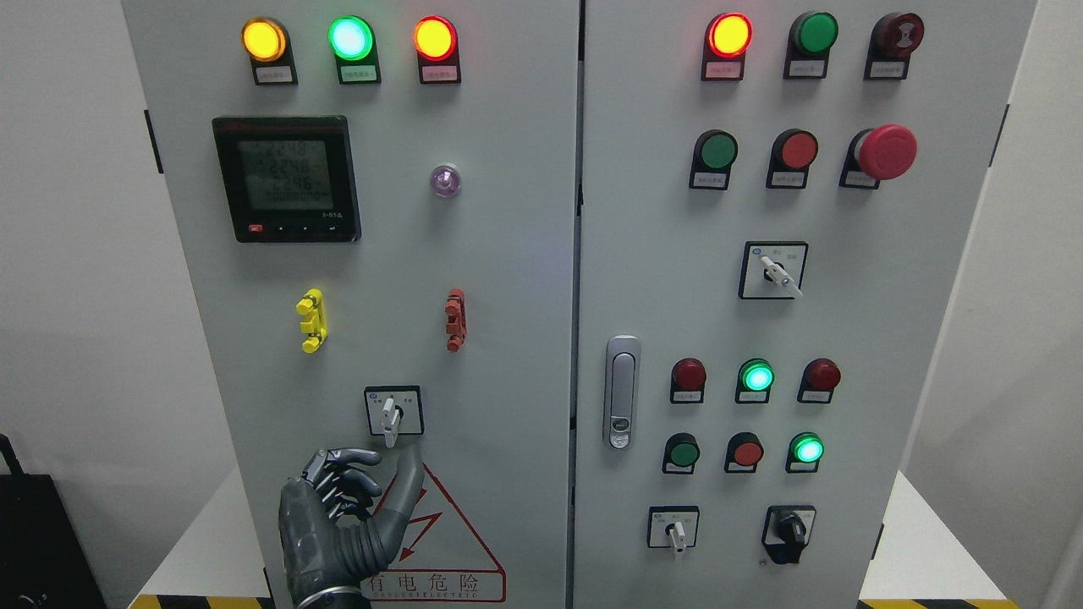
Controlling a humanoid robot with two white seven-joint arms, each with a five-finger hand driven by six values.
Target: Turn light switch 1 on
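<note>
The task is judged not yet done. The left hand (351,516) is seen at the lower left of the frame, raised in front of the cabinet door (508,254), with nothing held: the thumb is extended upward and the other fingers are loosely bent. The thumb tip lies just below and right of the rotary switch (391,412), which is mounted at lower centre-left, above the warning triangle (440,524). Whether contact is made cannot be told. The switch handle is seen with its long axis vertical, its longer end pointing down. The grasp and the turn remain to be made. The right hand is not in view.
</note>
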